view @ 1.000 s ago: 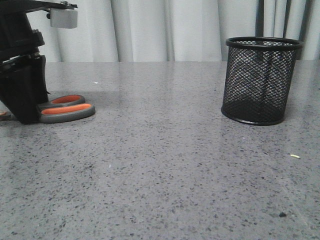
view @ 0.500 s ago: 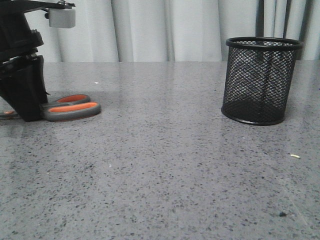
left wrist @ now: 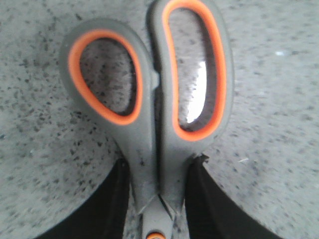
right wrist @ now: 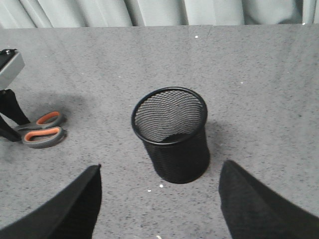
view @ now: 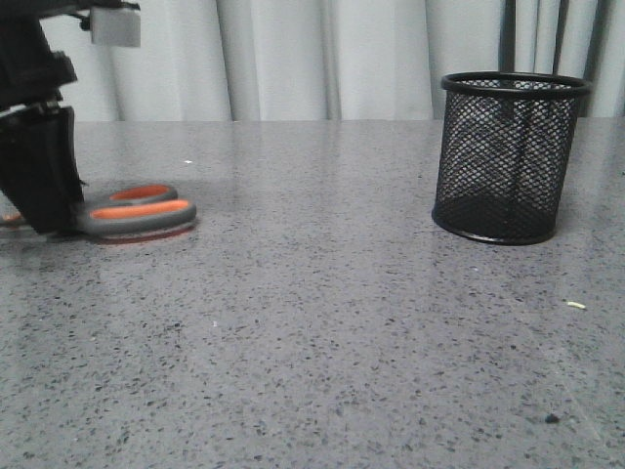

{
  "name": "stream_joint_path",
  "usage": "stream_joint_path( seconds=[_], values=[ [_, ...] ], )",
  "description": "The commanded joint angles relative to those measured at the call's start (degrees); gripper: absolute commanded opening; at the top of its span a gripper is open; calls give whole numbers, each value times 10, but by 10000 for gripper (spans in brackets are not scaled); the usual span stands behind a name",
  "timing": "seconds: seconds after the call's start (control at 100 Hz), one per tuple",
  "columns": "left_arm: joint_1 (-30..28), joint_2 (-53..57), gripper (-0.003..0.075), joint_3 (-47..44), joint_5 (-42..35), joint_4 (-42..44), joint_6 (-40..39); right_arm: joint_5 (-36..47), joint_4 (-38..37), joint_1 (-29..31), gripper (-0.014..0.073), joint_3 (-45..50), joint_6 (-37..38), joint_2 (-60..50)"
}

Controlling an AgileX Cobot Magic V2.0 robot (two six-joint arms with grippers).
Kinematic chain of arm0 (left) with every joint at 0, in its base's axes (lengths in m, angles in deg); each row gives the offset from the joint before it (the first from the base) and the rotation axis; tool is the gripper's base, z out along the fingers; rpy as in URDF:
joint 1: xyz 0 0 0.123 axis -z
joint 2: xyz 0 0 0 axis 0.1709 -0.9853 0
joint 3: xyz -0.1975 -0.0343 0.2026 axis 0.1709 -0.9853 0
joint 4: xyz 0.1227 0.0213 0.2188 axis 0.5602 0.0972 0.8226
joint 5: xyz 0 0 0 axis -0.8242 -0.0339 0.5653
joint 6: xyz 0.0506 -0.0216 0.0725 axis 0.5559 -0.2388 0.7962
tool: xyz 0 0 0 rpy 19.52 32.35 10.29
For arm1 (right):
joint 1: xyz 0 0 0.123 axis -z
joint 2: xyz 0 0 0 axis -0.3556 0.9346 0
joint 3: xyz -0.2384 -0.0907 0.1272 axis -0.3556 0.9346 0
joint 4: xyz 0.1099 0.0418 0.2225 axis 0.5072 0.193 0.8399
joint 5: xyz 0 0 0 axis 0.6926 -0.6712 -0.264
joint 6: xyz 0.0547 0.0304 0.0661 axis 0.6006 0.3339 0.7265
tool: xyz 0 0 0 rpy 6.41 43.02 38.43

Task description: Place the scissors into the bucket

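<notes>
While the scissors (view: 137,210) lie at the far left of the grey speckled table (view: 322,322), their two orange-lined loops point toward the middle of the table and sit just above or on the surface; the front view shows a faint orange glow under them, so contact cannot be settled. The left gripper (left wrist: 158,199) pinches the scissors at the neck, just below the loops, with a black finger (left wrist: 107,204) pressed against each side of the grey handles, near the orange pivot at the edge of the wrist view. The blades run out of the left edge of the front view. The bucket (view: 510,156) stands upright on the right side of the table, well apart from the scissors, its mouth open. The right gripper (right wrist: 159,199) hangs above and near the bucket with its two dark fingers (right wrist: 67,209) spread wide and nothing between them. Pale curtains (view: 322,59) hang behind the table.
</notes>
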Motion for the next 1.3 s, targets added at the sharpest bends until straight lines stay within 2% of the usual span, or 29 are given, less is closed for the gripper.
stream_joint_path(
  seconds=[0.0, 0.1, 0.26, 0.3, 0.36, 0.52, 0.7, 0.91, 1.04, 1.08, 1.15, 1.21, 1.22, 1.26, 1.29],
  values=[
    [1, 58, -19, 41, 16, -29, -6, 45, 42, 0, 446, -16, -8, 5],
    [9, 89, -19, 85, 4, -48, -6, 53, 151, 0, 446, -16, -97, 5],
    [53, 134, -19, 155, 1, -50, -6, 49, 405, -1, 446, -16, -282, 7],
    [70, 143, -19, 169, 0, -50, -6, 46, 471, -1, 446, -16, -315, 12],
    [95, 150, -19, 192, -3, -50, -6, 32, 518, -1, 449, -23, -343, 20],
    [171, 159, -19, 229, -26, -42, -6, -39, 533, -1, 457, -80, -355, 85],
    [231, 159, -19, 234, -39, -30, -6, -45, 504, -1, 513, -129, -355, 154],
    [261, 162, -19, 236, -44, -30, -6, -24, 499, -1, 512, -136, -355, 205],
    [261, 164, -19, 236, -46, -30, -6, -24, 524, -1, 505, -136, -356, 228],
    [261, 167, -19, 236, -46, -30, -6, -24, 537, -1, 486, -136, -364, 233],
    [261, 171, -19, 236, -46, -30, -6, -28, 573, -1, 376, -136, -392, 241],
    [261, 176, -19, 236, -46, -30, -6, -34, 609, -1, 171, -136, -415, 248],
    [261, 175, -19, 236, -46, -30, -6, -35, 613, -1, 171, -136, -418, 247],
    [261, 179, -19, 236, -46, -30, -6, -43, 634, -1, 5, -136, -435, 251],
    [261, 182, -19, 236, -47, -30, -6, -47, 650, -1, -64, -136, -452, 253]
  ],
)
